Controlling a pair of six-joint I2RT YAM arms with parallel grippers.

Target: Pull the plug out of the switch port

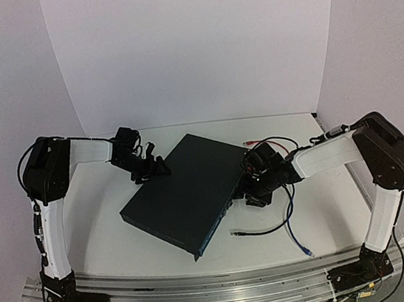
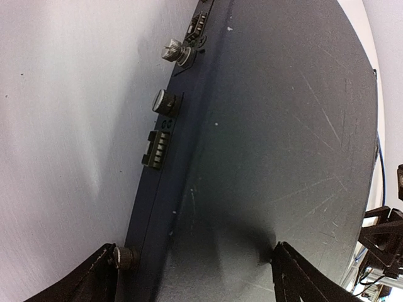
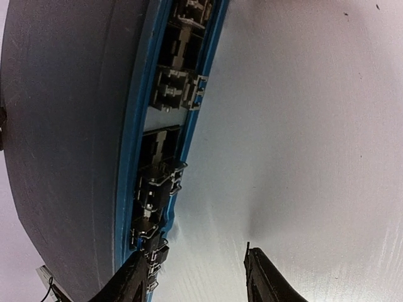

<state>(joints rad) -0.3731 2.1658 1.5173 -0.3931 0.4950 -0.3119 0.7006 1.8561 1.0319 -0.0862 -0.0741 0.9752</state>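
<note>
While both my claws are hovering low over the table (image 1: 103,246), the thing lying nearest my bases is a blue cable (image 1: 291,221) at about four o'clock from the switch (image 1: 182,194). It is trailing toward me with its clear connector (image 1: 308,253) loose on the white top. Just beyond it a black cable (image 1: 261,232) is curving across, its free end (image 1: 236,232) pointing at the switch's near corner without touching it.

The switch is sitting flat at mid-table, one corner pointing to six o'clock and its socket row (image 3: 164,176) facing four o'clock. My right claw (image 3: 198,277) is hanging at its three o'clock side. Its jaws are standing apart with only bare table between them, and one finger (image 3: 135,280) is lying close against the socket face. Whether a plug is sitting in any socket I cannot tell.

My left claw (image 2: 198,280) is sitting midway along the ten o'clock edge, jaws spread and straddling it. One finger (image 2: 94,280) is lying beside a small knurled screw (image 2: 126,257) and the other is resting on the scratched lid.

Farther off, at one o'clock, a red-tipped cable (image 1: 248,141) and a black loop (image 1: 282,140) are lying behind my right claw.
</note>
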